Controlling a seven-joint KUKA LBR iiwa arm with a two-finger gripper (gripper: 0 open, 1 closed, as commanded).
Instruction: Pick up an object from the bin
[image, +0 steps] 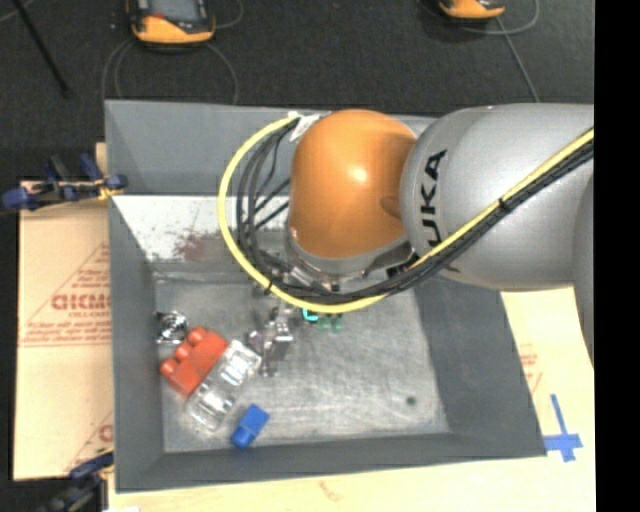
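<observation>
Your arm comes in from the right, and its orange cover hangs over the far middle of the grey bin. The jaws hang below the cover, low over the bin floor a little left of its middle. They are too small and dark against the floor, so you cannot tell whether they stand open or closed, and nothing can be seen between them.

The thing nearest to them is a clear plastic piece, just to their left and toward the near side. Its long axis runs on a slant: the upper end points up and right toward the jaws, and the lower end points down and left toward the near-left corner. You cannot tell whether the jaws touch that upper end or only stand beside it.

A red studded block lies against the clear piece's left side on much the same slant. A small silvery thing sits just beyond the red block, toward the left wall. A small blue block lies near the front wall, just right of the clear piece's lower end and also tilted up to the right. A small green thing shows under the edge of the cover, to the right of the jaws.
</observation>
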